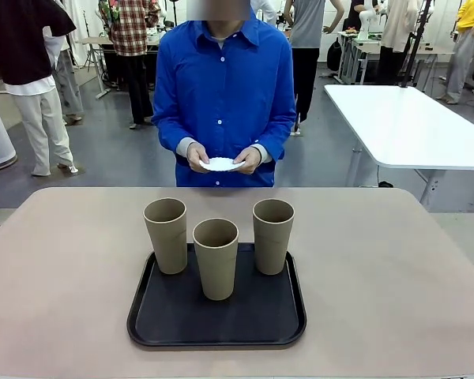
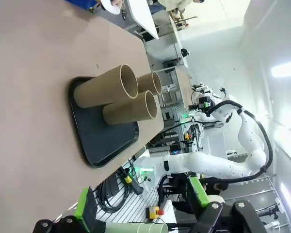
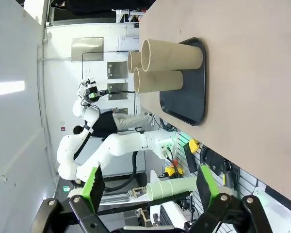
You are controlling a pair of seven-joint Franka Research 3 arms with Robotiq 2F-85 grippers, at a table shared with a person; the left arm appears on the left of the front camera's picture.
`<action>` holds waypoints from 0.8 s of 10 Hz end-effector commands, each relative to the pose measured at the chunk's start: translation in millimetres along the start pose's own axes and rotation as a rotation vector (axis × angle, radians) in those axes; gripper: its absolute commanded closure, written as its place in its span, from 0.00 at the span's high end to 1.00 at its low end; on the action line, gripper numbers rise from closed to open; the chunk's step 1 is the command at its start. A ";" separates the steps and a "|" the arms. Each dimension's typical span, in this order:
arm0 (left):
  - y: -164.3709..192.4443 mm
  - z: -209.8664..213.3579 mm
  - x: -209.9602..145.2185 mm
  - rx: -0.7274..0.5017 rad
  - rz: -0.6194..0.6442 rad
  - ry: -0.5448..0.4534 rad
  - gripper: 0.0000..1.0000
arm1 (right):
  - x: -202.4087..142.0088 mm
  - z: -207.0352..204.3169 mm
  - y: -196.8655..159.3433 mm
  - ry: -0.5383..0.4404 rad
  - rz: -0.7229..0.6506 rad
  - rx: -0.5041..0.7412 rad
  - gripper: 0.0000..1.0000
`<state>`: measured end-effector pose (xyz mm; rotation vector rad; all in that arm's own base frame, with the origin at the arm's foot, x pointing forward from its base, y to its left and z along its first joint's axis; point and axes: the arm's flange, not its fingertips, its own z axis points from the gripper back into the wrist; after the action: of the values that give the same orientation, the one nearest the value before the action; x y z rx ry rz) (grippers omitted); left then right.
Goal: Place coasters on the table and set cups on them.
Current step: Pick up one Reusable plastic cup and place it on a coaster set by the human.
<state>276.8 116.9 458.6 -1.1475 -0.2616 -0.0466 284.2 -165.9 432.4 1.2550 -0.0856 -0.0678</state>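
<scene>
The front view takes in the person at the far side of the table (image 1: 63, 276), whose right hand (image 1: 196, 155) and left hand (image 1: 249, 159) hold the white coasters (image 1: 221, 164) together above the table's far edge. How many lie in that stack I cannot tell.

The left wrist view shows the left gripper (image 2: 140, 208) with its jaws spread wide and nothing between its green pads (image 2: 85, 209). The right wrist view shows the right gripper (image 3: 150, 189) likewise released and empty.

Counted, there are three cups (image 1: 216, 257), all upright on one black tray (image 1: 221, 320). Two stand at the back and one in front between them. They are well apart from either gripper, out beyond its fingertips (image 3: 206, 182). The cups (image 2: 106, 87) and tray (image 2: 102, 141) lie ahead of the left gripper, and the same cups (image 3: 172, 54) lie ahead of the right.
</scene>
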 end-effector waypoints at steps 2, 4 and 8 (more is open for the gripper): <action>0.0 0.0 0.0 0.000 0.000 0.000 1.00 | 0.0 0.0 0.0 0.000 0.000 0.000 1.00; 0.0 0.0 0.0 0.000 0.000 0.000 1.00 | 0.0 0.0 0.0 0.000 0.000 0.000 1.00; 0.0 0.0 0.0 0.000 0.000 0.000 1.00 | 0.0 0.0 0.0 0.000 0.000 0.000 1.00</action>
<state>276.0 116.9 458.5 -1.1303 -0.2467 -0.0341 286.1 -166.8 432.4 1.2481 -0.0857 -0.0687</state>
